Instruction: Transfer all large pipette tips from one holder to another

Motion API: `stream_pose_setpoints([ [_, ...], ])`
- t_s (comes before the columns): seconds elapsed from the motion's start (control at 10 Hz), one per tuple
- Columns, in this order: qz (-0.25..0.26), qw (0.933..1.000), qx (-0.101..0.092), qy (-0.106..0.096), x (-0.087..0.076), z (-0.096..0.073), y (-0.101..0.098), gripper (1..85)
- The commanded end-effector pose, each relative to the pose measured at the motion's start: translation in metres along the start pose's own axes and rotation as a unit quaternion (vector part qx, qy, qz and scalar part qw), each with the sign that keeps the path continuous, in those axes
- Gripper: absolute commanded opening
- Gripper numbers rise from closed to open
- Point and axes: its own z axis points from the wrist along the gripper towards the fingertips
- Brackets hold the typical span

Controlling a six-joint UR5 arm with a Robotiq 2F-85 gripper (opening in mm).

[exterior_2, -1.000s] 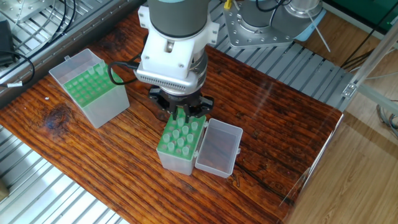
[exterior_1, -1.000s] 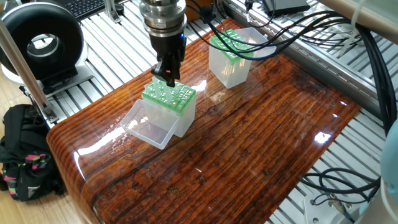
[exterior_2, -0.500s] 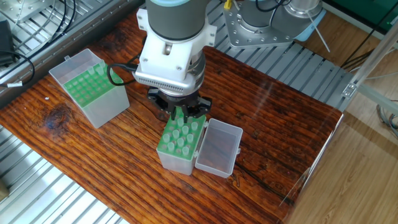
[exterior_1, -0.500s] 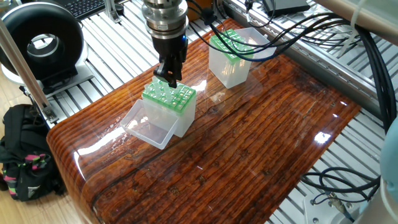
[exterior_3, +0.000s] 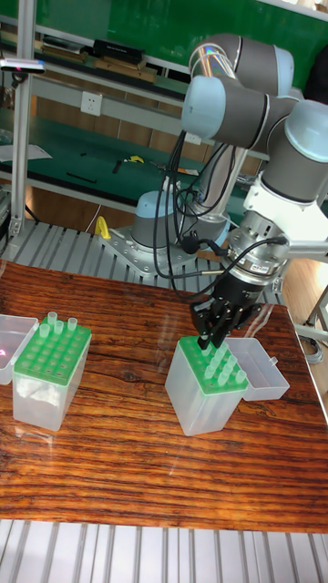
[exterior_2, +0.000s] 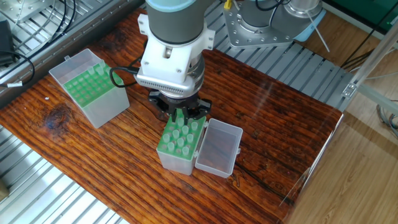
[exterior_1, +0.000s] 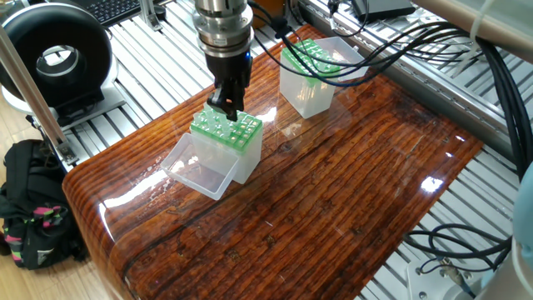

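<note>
The near holder (exterior_1: 237,140) (exterior_2: 179,146) (exterior_3: 208,397) is a clear box with a green rack and an open lid. Several large pipette tips (exterior_2: 181,134) (exterior_3: 221,368) stand upright in it. My gripper (exterior_1: 226,107) (exterior_2: 180,114) (exterior_3: 210,341) points straight down at the rack's far end. Its fingers are close together on the top of one tip there. That tip's lower part is still inside the rack. The other holder (exterior_1: 310,77) (exterior_2: 90,88) (exterior_3: 47,369) stands apart and holds a few tips (exterior_3: 60,322) at its back edge.
The near holder's open lid (exterior_1: 198,167) (exterior_2: 219,148) sticks out over the wooden table (exterior_1: 333,192) from the box's top edge. Aluminium rails (exterior_1: 158,58) and cables (exterior_1: 375,46) ring the table. A black round device (exterior_1: 57,60) stands at the left, beyond the table edge.
The arm and gripper have moved down slightly over the near holder's far end. Both holders stay where they were.
</note>
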Motion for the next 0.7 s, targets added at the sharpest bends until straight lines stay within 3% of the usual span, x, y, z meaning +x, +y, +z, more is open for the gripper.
stream_pose_setpoints([
  [0.0,0.003,0.9999,-0.009,-0.003,0.0027,0.0009,0.0052,30.3],
  [0.6,-0.001,0.9999,-0.008,-0.008,0.0042,0.0092,0.0056,30.3],
])
